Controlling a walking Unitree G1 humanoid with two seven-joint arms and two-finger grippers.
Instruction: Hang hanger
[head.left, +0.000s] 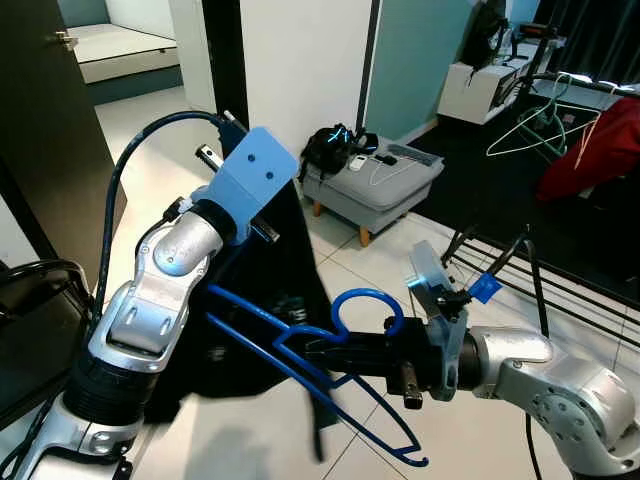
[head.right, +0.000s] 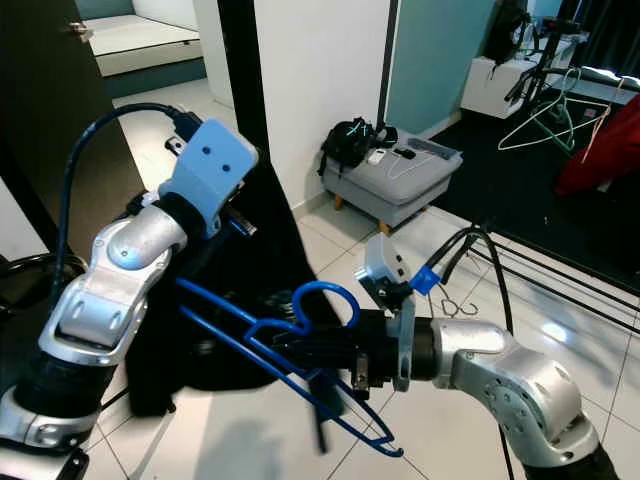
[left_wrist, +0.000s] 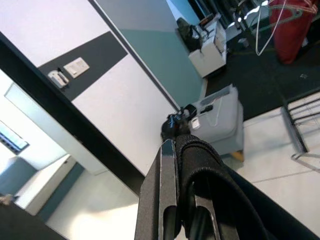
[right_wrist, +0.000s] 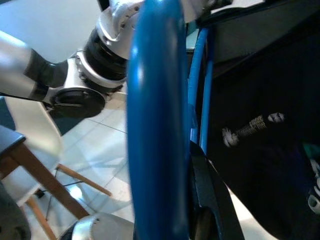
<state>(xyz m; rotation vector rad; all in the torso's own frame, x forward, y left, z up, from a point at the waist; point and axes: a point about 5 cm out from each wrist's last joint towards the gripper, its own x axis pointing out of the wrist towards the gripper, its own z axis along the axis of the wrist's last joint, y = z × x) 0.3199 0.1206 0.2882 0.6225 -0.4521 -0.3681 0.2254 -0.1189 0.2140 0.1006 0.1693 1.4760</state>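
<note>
Two grippers are busy over a white tiled floor. The right gripper reaches in across the middle and its black fingers are clamped on the blue hanger, right at the neck just below the hook. The hook curls up above the fingers, and the hanger's blue bars run out to both sides, one end dipping low toward the floor tiles. In the right wrist view the hook's thick blue curve sits right up against the lens.

A black garment hangs down behind the hanger from the left gripper. The left gripper is raised with its wrist bent, and in its wrist view the dark cloth wraps over one finger, so it looks pinched on the fabric, though the fingertips are buried.

Behind them, a grey padded footstool on short wooden legs stands by the white wall, with a black bag on its near end. Farther off to the right, a pale green hanger hangs beside something red.
</note>
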